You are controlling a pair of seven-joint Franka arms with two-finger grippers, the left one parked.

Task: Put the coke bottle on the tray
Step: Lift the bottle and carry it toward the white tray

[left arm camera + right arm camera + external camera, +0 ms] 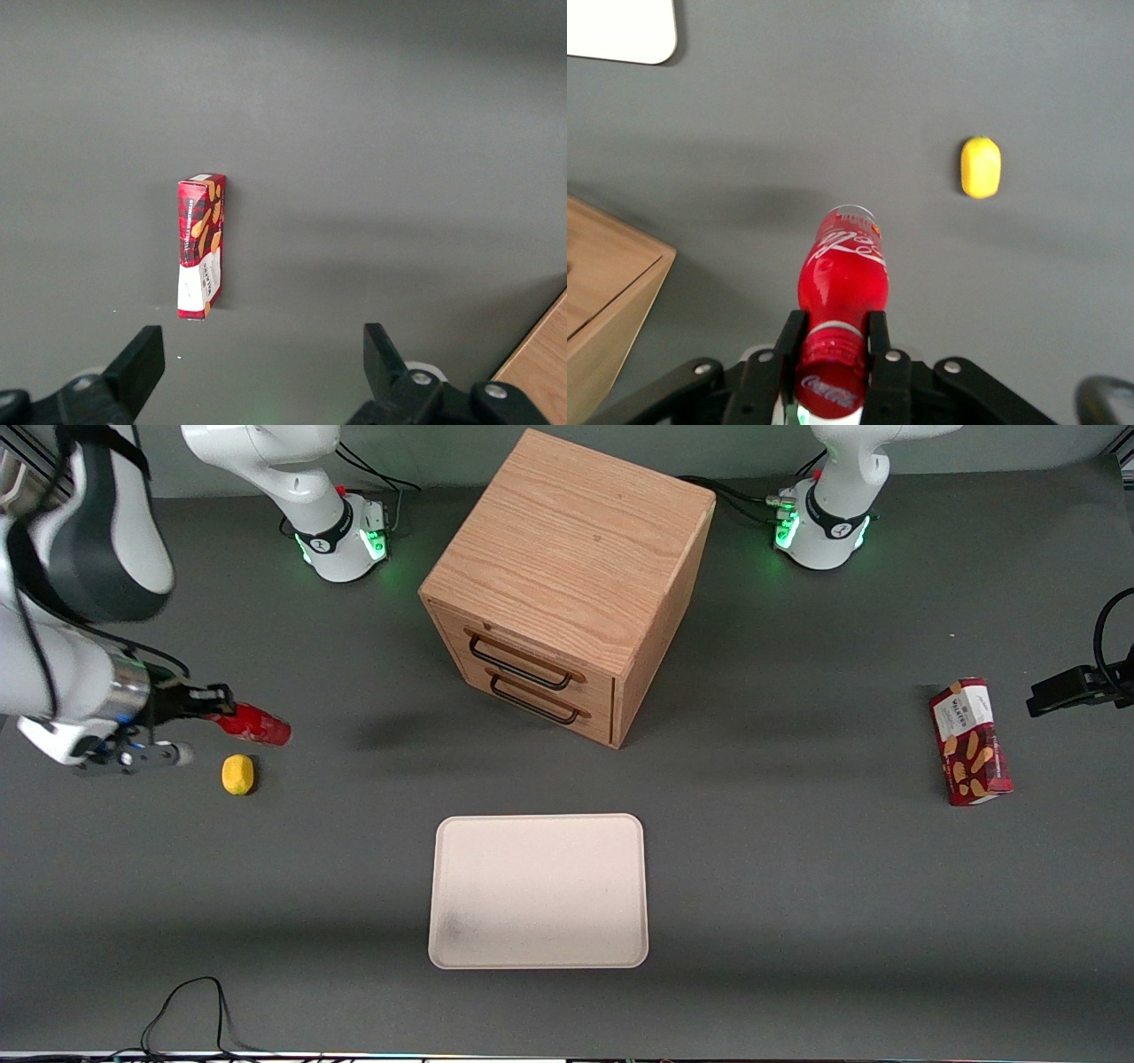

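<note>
The coke bottle point(255, 724) is a small glossy red bottle held nearly upright above the table at the working arm's end. My right gripper point(213, 701) is shut on its neck and cap, with the body pointing down. In the right wrist view the bottle point(842, 274) sticks out from between the black fingers point(788, 338), and the gripper point(833, 332) clamps just by the red cap. The cream-white tray point(538, 890) lies flat near the front camera, well away from the bottle; one corner of the tray point(620, 31) shows in the right wrist view.
A yellow lemon point(237, 774) lies on the table just nearer the front camera than the bottle, also in the right wrist view point(981, 166). The wooden drawer cabinet point(567, 580) stands mid-table. A red snack box point(970, 741) lies toward the parked arm's end.
</note>
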